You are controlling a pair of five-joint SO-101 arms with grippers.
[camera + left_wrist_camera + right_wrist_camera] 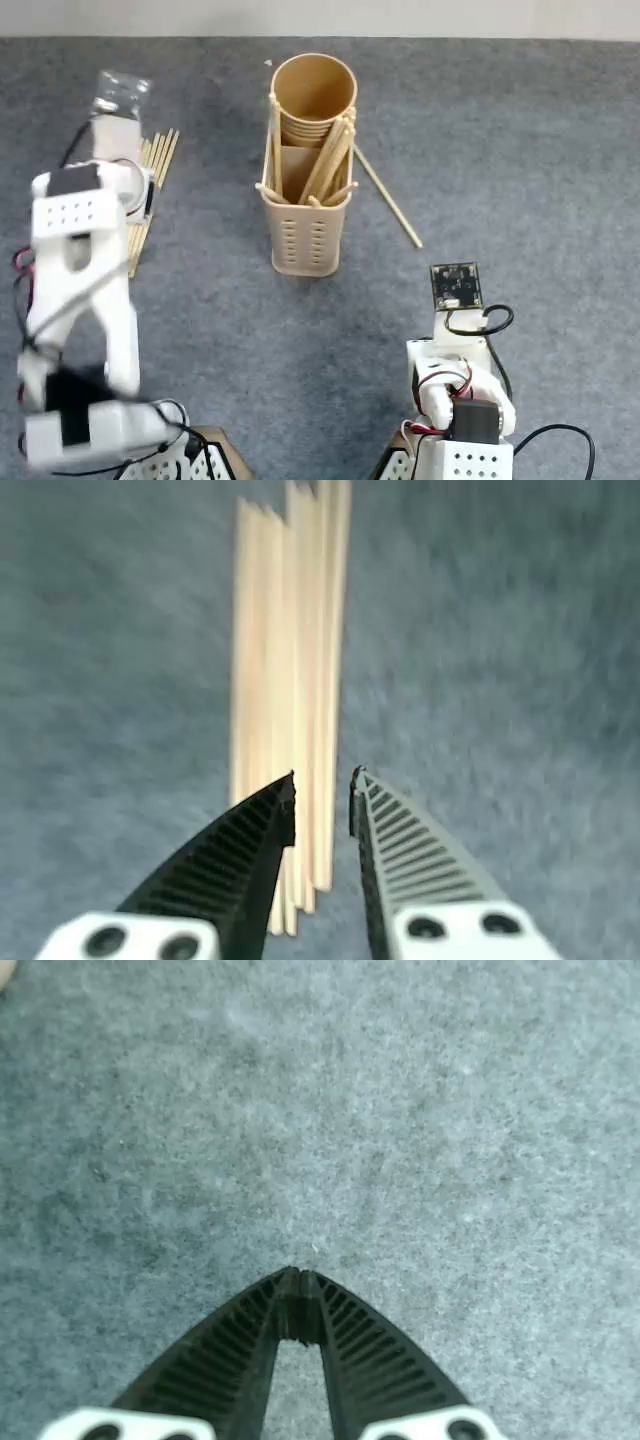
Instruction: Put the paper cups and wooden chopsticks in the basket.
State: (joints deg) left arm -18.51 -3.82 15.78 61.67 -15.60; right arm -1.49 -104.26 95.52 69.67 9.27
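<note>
At table centre: basket (308,235) holding stacked cups (314,90) and chopsticks (330,165).
At its 10 o'clock, a loose bundle (152,165) flat on the grey mat (520,150), with left gripper (322,790) poised over it, jaws parted by a narrow gap, nothing clamped. At 3 o'clock, one stick (388,198) lying just beside the basket. At 5 o'clock, right gripper (300,1285) pinched shut, empty, over the mat.
</note>
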